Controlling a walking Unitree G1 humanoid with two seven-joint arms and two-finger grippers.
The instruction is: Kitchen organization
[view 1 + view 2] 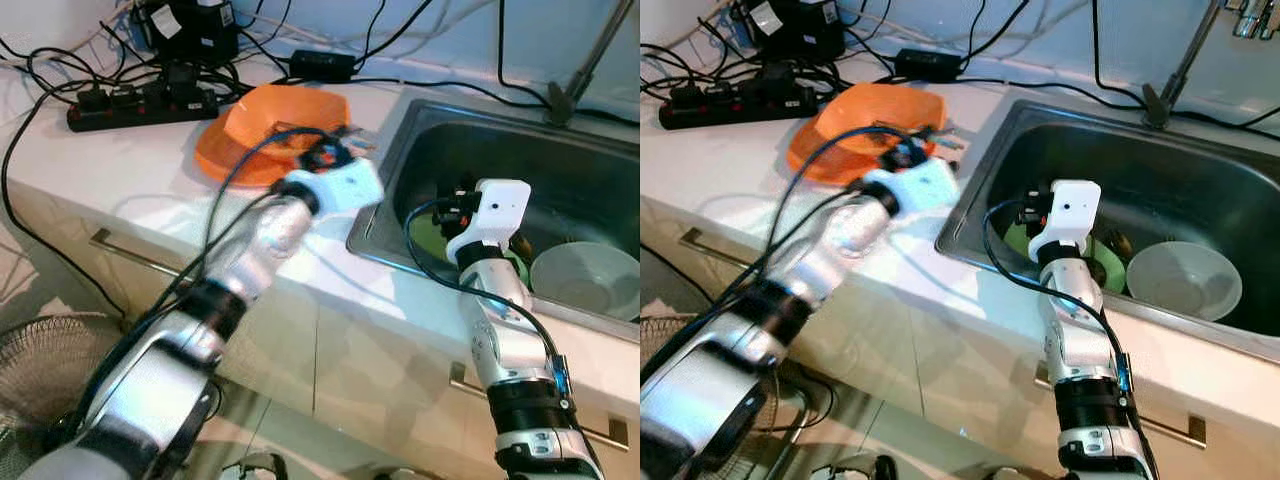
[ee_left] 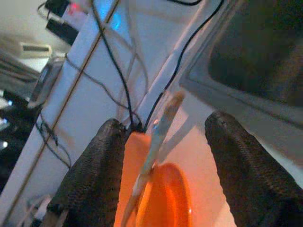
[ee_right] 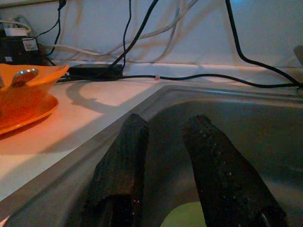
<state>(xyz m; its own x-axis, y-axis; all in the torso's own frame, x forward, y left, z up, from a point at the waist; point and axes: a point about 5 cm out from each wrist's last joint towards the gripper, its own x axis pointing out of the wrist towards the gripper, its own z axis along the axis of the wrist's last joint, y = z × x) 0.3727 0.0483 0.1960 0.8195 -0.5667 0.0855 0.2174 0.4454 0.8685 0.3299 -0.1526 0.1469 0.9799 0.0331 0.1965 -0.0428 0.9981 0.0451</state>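
I see my left claw (image 2: 161,156) spread wide over the orange plastic bowl (image 1: 285,115) holding a utensil (image 2: 158,137); my right claw (image 3: 163,165), empty and parted, hangs above the steel sink (image 1: 1200,190) by a pale bowl (image 1: 1185,278).

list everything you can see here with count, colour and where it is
plate: 1, orange, on the counter left of the sink
bowl: 1, orange, on the plate
utensil: 1, pale, leaning in the orange bowl
sink: 1, steel, set in the counter
grey bowl: 1, in the sink at its right
green dish: 1, in the sink, partly behind the right arm
power strip: 1, black, back of the counter
cables: several, black, along the counter's back
counter: 1, white
fan: 1, dark, on the floor at left
left gripper: open, above the orange dishes
right gripper: open, above the sink
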